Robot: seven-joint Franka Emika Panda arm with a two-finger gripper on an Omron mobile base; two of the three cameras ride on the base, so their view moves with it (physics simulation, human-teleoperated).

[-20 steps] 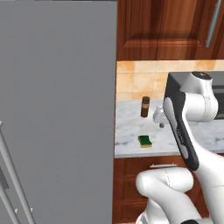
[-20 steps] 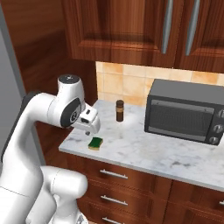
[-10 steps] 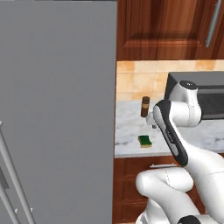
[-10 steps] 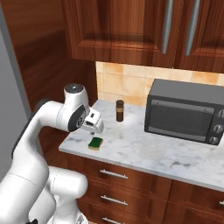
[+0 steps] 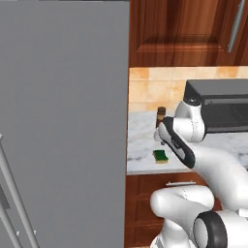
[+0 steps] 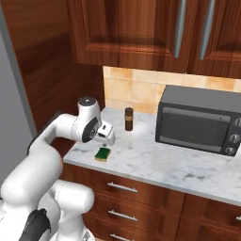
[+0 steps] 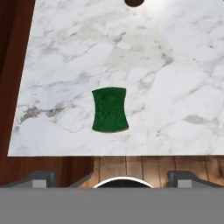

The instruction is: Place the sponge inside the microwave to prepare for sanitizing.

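While the gripper (image 6: 109,137) hangs open above it, the unlabelled sponge (image 7: 110,110) lies on the counter (image 7: 175,87).

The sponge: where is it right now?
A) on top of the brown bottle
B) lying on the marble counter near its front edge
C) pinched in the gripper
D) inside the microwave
B: the sponge lies flat on the counter, with the open gripper above it.

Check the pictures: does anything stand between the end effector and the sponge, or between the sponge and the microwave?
Nothing visible blocks the open end effector from the sponge on bare marble counter. The brown bottle stands behind, off the route. The microwave door is closed, barring entry.
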